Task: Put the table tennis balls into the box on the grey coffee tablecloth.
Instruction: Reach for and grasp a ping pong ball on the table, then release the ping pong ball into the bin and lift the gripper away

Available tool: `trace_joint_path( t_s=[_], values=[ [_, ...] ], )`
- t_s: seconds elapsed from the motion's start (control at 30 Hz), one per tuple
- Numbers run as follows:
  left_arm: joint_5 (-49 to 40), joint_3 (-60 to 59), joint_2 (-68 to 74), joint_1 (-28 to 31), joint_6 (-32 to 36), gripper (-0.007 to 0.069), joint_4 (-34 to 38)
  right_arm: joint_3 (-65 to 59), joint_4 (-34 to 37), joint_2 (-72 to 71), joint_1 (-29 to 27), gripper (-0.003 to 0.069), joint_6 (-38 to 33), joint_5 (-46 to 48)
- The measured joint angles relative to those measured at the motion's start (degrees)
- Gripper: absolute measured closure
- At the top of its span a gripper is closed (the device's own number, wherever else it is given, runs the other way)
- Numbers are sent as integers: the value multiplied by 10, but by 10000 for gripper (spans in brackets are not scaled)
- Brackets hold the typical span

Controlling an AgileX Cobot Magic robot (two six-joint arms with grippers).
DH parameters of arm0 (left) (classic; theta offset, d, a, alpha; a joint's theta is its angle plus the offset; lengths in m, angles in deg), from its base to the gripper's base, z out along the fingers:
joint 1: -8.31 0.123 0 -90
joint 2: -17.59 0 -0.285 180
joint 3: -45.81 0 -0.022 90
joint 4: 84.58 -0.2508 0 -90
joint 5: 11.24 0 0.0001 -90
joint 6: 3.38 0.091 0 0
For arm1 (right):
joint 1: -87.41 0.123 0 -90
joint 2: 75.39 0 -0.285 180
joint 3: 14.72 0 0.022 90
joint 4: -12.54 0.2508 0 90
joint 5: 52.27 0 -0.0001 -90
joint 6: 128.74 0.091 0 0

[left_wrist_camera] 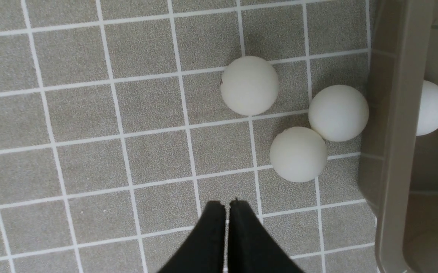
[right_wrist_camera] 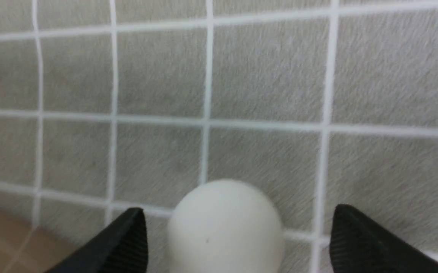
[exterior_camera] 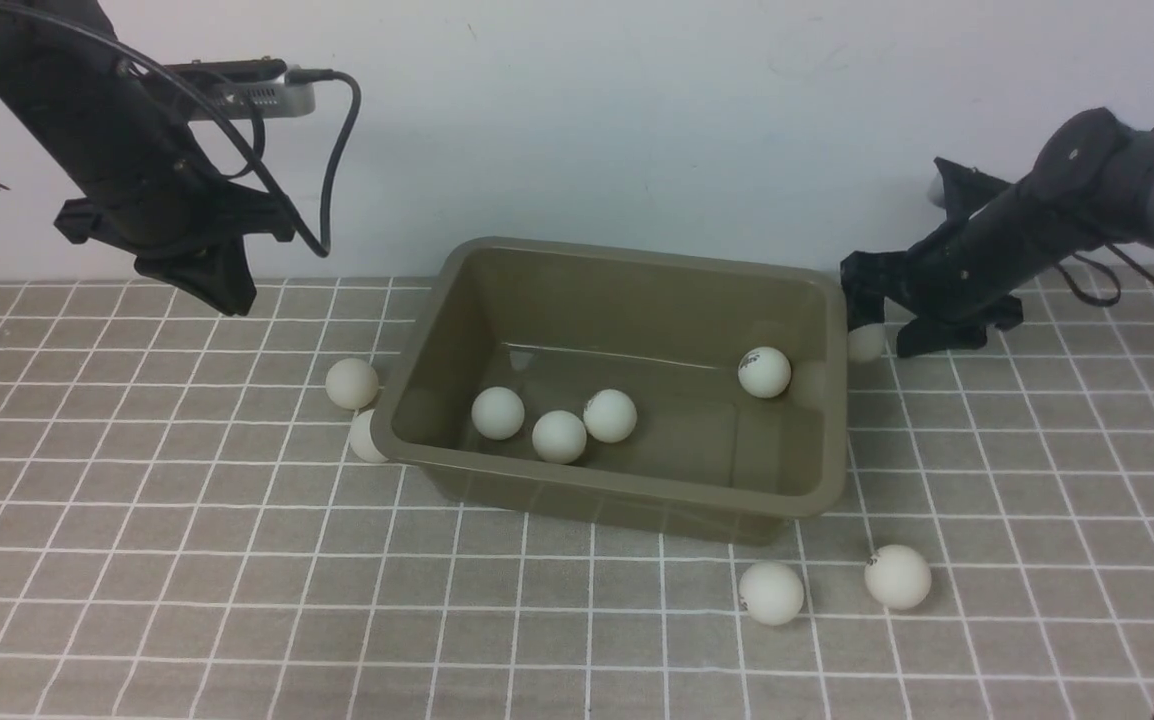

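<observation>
Table tennis balls number ten: four in the box, whose long axis runs left-right on the grey coffee tablecloth, six outside. Left end effector hangs pinched together and empty; right end effector straddles one of them, spread wide.

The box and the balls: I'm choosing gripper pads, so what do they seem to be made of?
The box looks like moulded plastic, olive-green and glossy: its inner walls mirror the balls faintly. The balls look like hard plastic, white and matte, showing no sharp glare.
</observation>
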Motion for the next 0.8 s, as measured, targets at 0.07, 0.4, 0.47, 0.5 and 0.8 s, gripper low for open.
trace_joint_path(
  t_s=[0.07, 0.4, 0.47, 0.5, 0.8],
  values=[
    [0, 0, 0, 0, 0, 629, 0, 0, -22, 0, 0, 250, 7, -16],
    [0, 0, 0, 0, 0, 629, 0, -2, -56, -92, -34, 294, 20, 102],
    [0, 0, 0, -1, 0, 629, 0, 0, -38, -139, -29, 294, 15, 143],
    [0, 0, 0, -2, 1, 629, 0, 0, -38, -139, -29, 294, 15, 143],
    [2, 0, 0, -48, 4, 629, 0, 4, -44, -143, 121, 258, -23, 190]
  ],
)
